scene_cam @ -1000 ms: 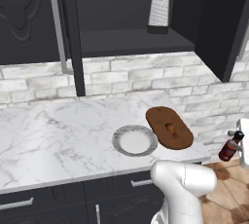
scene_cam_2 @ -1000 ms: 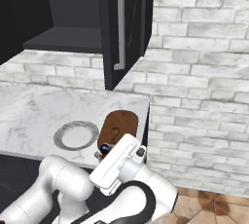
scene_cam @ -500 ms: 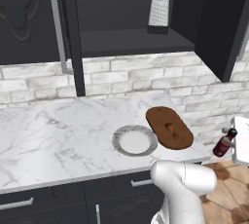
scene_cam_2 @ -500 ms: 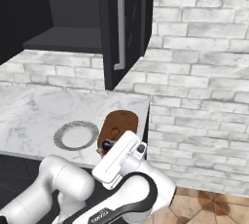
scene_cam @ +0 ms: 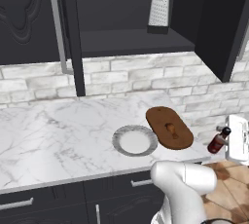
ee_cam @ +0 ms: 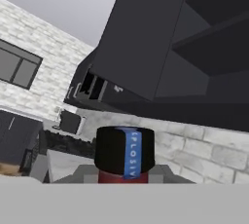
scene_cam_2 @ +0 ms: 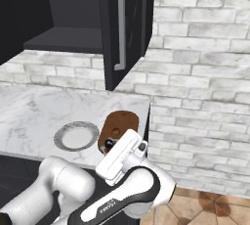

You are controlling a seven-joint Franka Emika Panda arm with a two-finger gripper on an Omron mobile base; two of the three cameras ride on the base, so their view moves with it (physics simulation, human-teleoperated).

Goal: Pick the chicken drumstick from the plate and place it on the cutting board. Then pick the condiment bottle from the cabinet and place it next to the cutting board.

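The chicken drumstick [scene_cam: 170, 129] lies on the dark oval cutting board [scene_cam: 165, 116] at the counter's right end. Left of the board sits the round plate [scene_cam: 116, 140], which holds nothing. My gripper [scene_cam: 223, 138] is shut on the condiment bottle [scene_cam: 217, 142]. The bottle hangs tilted in the air just past the counter's right edge, right of the board. From the right base view, its black cap [scene_cam_2: 108, 144] pokes out of the hand in front of the board [scene_cam_2: 122, 120]. The cap [ee_cam: 124, 149] is close up in the hand view. The cabinet [scene_cam: 131, 40] stands open above.
A metal box grater [scene_cam: 159, 8] stands on the cabinet shelf. The open right door [scene_cam: 221, 18] juts out over the counter's right end, and the left door has a long bar handle [scene_cam: 59, 33]. A brick wall [scene_cam_2: 205, 82] lies right of the counter, with tiled floor below.
My hand has carried the bottle left and slightly up, closer to the counter's right edge and the board. The plate, board and drumstick have stayed put.
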